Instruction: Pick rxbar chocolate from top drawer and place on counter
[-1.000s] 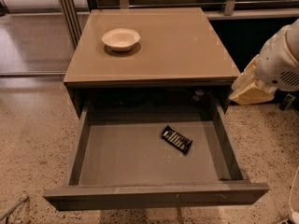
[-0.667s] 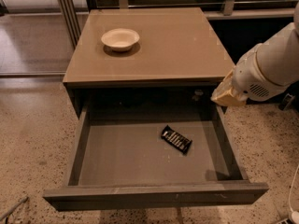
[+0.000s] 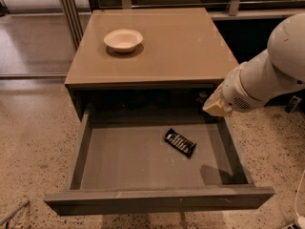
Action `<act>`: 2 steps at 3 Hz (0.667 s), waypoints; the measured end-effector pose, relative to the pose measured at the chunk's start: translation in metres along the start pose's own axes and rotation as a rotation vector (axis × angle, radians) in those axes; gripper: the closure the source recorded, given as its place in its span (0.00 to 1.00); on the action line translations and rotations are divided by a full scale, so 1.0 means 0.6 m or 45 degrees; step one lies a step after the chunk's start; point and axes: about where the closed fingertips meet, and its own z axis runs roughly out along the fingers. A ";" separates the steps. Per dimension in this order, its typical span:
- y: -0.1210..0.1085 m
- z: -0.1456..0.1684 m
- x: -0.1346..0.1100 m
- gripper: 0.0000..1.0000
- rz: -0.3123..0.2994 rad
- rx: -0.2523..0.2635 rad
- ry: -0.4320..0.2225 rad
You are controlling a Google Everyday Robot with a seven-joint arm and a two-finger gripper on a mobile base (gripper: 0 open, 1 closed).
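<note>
Jaws further left, over top drawer

You will find no text here that can be read. The rxbar chocolate lies on the bottom of the open top drawer. Its black wrapper carries rows of white lettering, but the letters are too small for you to make out any word or brand. The gripper hangs over the right rear corner of the drawer, just below the front edge of the counter, and you can read no mark or number on it.
</note>
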 end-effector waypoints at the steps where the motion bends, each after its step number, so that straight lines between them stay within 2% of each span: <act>1: 0.005 0.029 0.021 1.00 0.015 0.007 -0.011; 2: 0.016 0.089 0.054 1.00 0.064 0.014 -0.028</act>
